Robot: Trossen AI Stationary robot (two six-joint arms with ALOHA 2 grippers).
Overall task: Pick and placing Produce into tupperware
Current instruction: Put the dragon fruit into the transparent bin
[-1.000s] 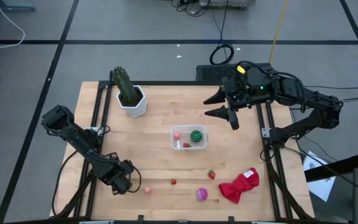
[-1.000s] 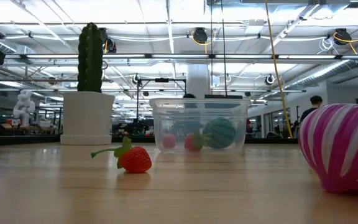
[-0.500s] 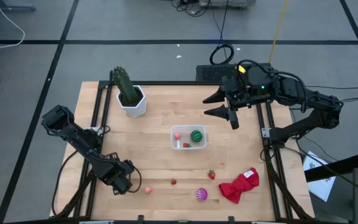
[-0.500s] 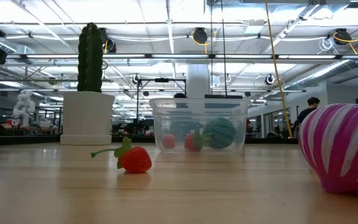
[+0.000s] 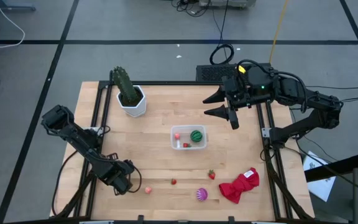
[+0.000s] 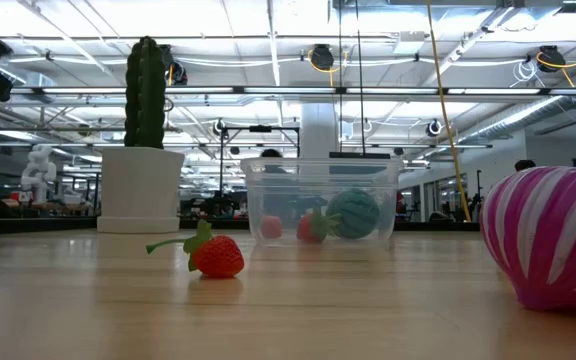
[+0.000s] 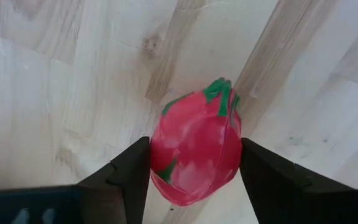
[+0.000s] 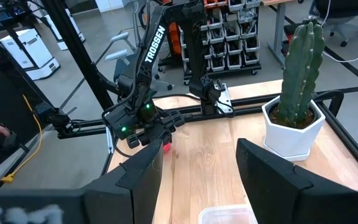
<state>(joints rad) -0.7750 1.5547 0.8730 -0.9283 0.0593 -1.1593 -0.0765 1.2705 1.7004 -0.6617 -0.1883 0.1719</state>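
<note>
My left gripper [image 5: 118, 175] is low at the table's near left, shut on a pink piece with green leaves [image 7: 194, 155], which is hidden under the gripper from above. My right gripper [image 5: 224, 104] hangs open above the far right of the table, touching nothing; its fingers stand wide apart in its wrist view [image 8: 197, 180]. The clear tub [image 5: 189, 137] [image 6: 323, 205] rests on the table's middle and holds a green striped ball [image 5: 196, 135], a red strawberry [image 5: 186, 145] and a pink bit [image 5: 176, 135]. My left gripper pinches the pink piece between its two fingers, one finger [image 7: 129, 171] on each of its opposite sides [image 7: 160, 152]. The fingers come almost straight down. The piece's leafy end [image 7: 221, 93] points away from the gripper, and the piece seems to lie on the wood.
Near the front edge lie a strawberry [image 5: 211, 175], a small red piece [image 5: 173, 182], a purple striped piece [image 5: 201, 194] [image 6: 553, 250] and a red cloth [image 5: 240, 185]. A cactus in a white pot [image 5: 129, 94] stands at the far left. Bare wood lies between tub and near edge.
</note>
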